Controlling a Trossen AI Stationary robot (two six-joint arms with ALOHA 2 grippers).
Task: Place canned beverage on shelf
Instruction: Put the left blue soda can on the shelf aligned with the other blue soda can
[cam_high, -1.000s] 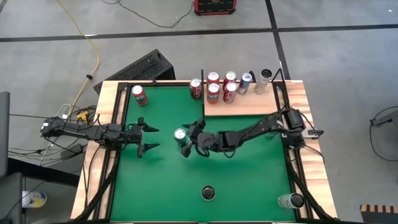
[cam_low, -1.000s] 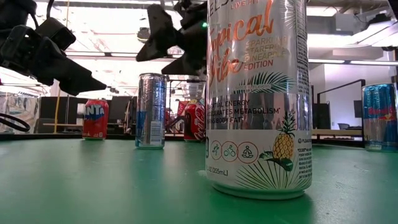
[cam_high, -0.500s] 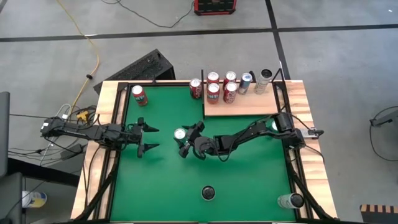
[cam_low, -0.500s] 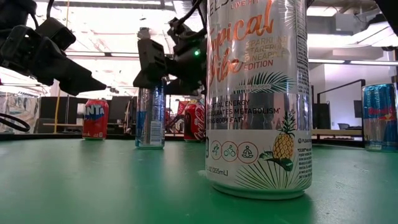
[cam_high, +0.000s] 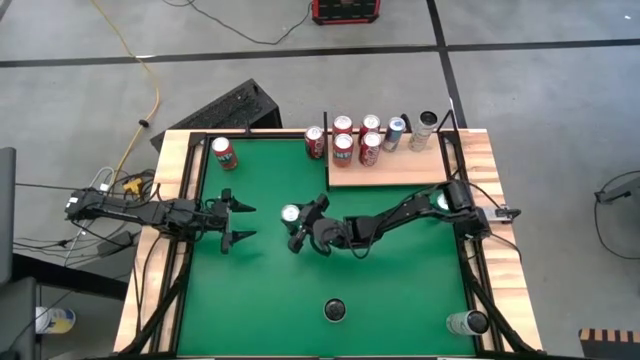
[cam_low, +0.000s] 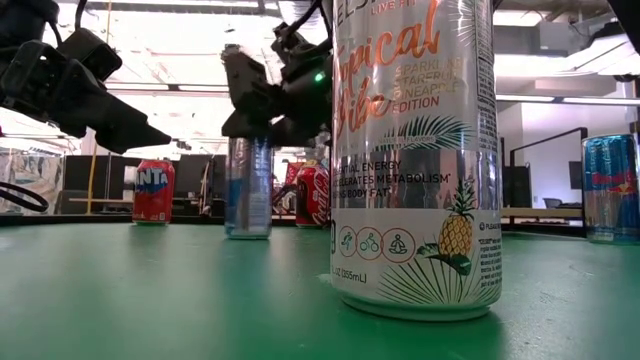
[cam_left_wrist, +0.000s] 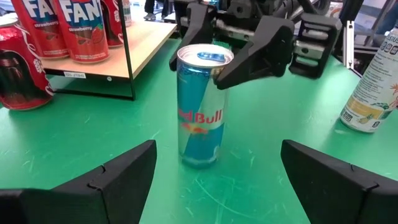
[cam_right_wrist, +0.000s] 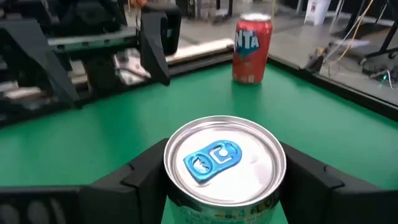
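Observation:
A blue-and-silver Red Bull can (cam_high: 290, 214) stands upright in the middle of the green table, its base on the cloth (cam_left_wrist: 200, 112). My right gripper (cam_high: 297, 224) reaches in from the table's right and is shut on the can's top. My left gripper (cam_high: 248, 222) waits open at the table's left, pointing at the can from a short way off. The shelf (cam_high: 390, 172), a pale wooden board with thin black posts, lies at the far right and carries several cans. My right gripper pinches the can's upper wall just under the rim (cam_left_wrist: 219, 71) between its two fingers (cam_right_wrist: 314, 177), one on each side. The fingers come nearly level from the table's right, tipped slightly down. The can stands upright with its base on the table.
A Fanta can (cam_high: 223, 153) stands at the far left corner and a red can (cam_high: 315, 142) beside the shelf's left post. A tall pineapple-print can (cam_low: 415, 150) stands near the front edge, and another can (cam_high: 468, 322) at the near right corner. Wooden rails border the table.
My right gripper has come down from just above the Red Bull can and its fingers have closed around the can's top. The can has shifted slightly along the table and stays upright.

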